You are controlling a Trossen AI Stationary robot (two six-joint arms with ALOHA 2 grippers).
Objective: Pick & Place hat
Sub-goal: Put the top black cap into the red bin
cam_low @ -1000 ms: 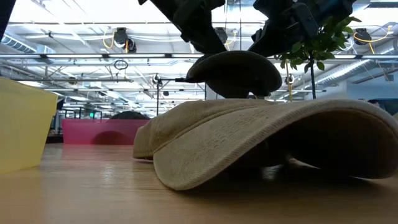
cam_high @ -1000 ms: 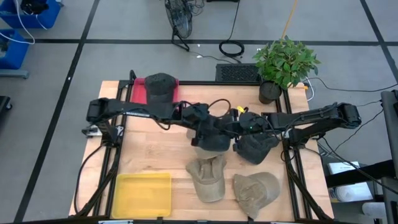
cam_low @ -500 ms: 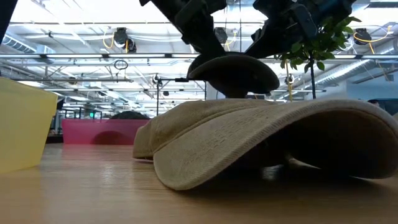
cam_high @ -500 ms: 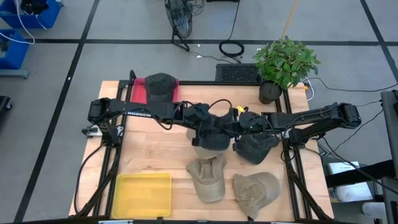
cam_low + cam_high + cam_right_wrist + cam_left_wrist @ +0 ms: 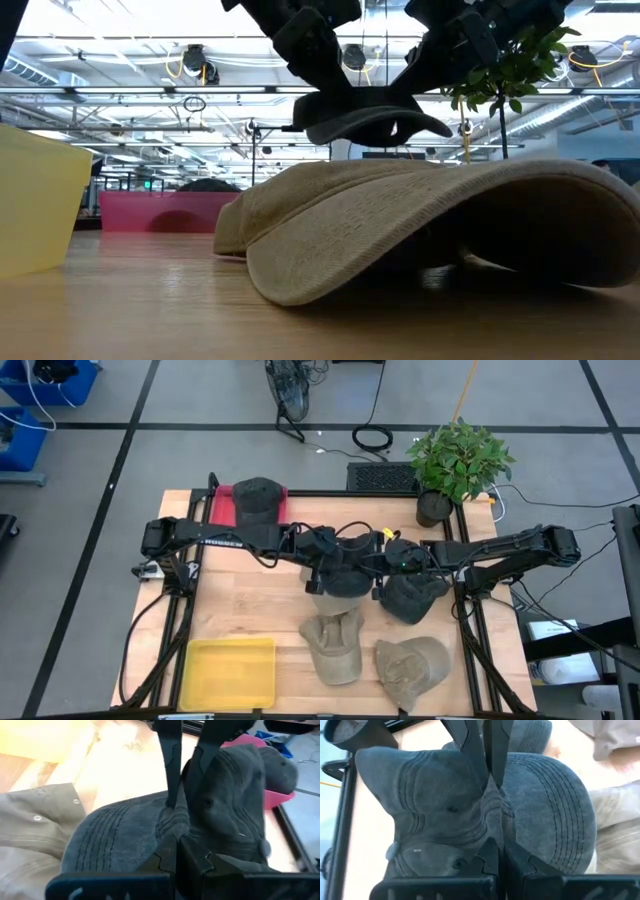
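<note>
A dark grey hat (image 5: 342, 586) hangs just above the table's middle, with both grippers on it. In the left wrist view its crown (image 5: 435, 805) and stitched brim (image 5: 560, 820) fill the picture. My left gripper (image 5: 496, 851) comes from the table's left and is shut on it. My right gripper (image 5: 176, 844) comes from the right and is shut on the same hat. The two stand close together, tips facing. The low view shows the hat (image 5: 370, 122) raised between the two arms. My left gripper pinches a raised crease of cloth (image 5: 492, 817) where the crown meets the brim, between its two fingers. It slants down from the table's left. The hat hangs below it, clear of the table. My right gripper pinches the same crease (image 5: 173, 822) from the opposite side, slanting down from the table's right. Cloth bunches up between its fingers. The brim sticks out to one side and the crown to the other.
A second dark hat (image 5: 412, 600) lies under my right arm. Two tan hats (image 5: 335, 645) (image 5: 412, 665) lie toward the near edge. A yellow tray (image 5: 230, 672) stands near left, a pink tray with a dark hat (image 5: 258, 502) far left, and a potted plant (image 5: 455, 465) far right.
My left gripper has shut on the hat's crease beside my right gripper, which has kept its hold. The hat's rounded crown has been squeezed flatter, and the hat has risen a little above the tan hat's outline in the low view.
</note>
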